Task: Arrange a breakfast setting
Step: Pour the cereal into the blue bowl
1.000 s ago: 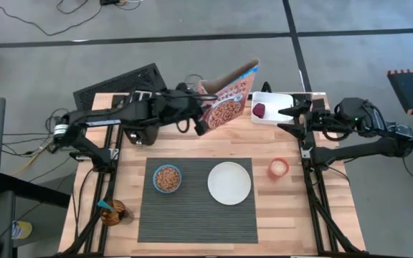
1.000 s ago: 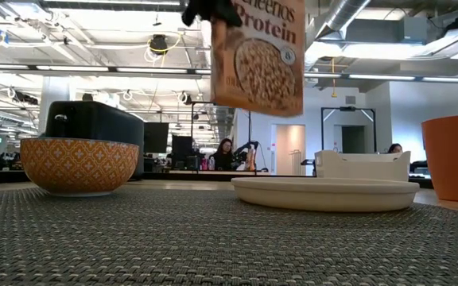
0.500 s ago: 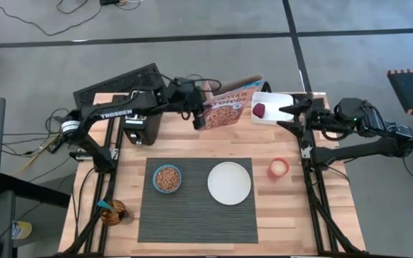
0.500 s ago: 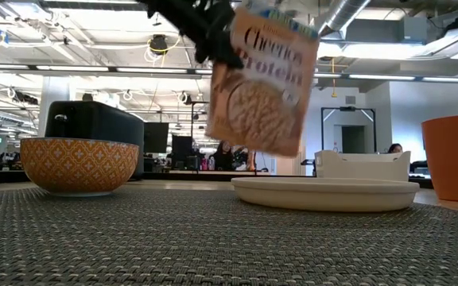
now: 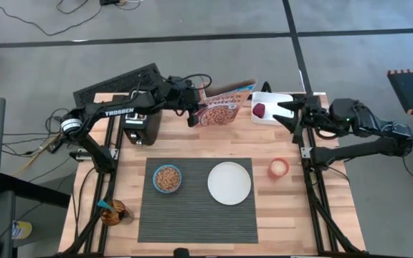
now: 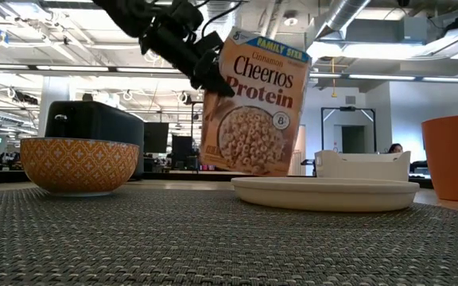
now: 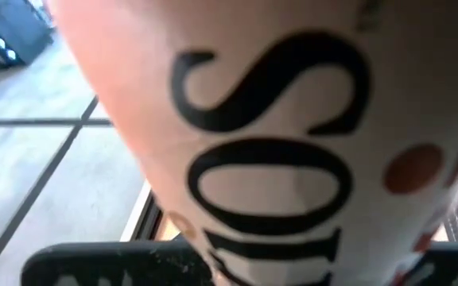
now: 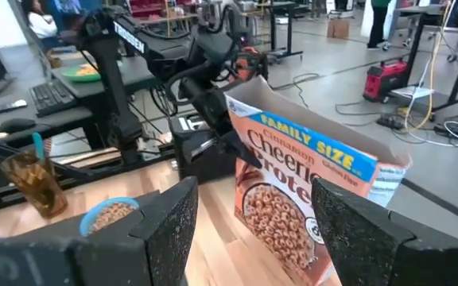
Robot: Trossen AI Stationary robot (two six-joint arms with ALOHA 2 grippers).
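My left gripper is shut on a Cinnamon Cheerios Protein cereal box, also in the low view, at the table's far middle. The dark ribbed placemat carries a small blue-rimmed bowl of cereal and a round white plate. A dark-red fruit lies in a white container. My right gripper is open and empty beside that container. A blue-handled spoon stands in a glass at the near left. No bagel shows. My left gripper pinches the box's side edge in its upper half, one finger on the printed front, the other hidden behind. The fingers come from the table's left, slanting down. The box stands nearly upright, its top open; whether its bottom touches the table I cannot tell.
A black toaster stands at the far left, close to my left arm. An orange cup sits right of the placemat. The glass is by the placemat's near left corner. Bare wood lies between the placemat and the box.
My left gripper has gone down and toward the table's left and far edge with the cereal box. The box has come down from high over the table to low by the tabletop, now leaning slightly.
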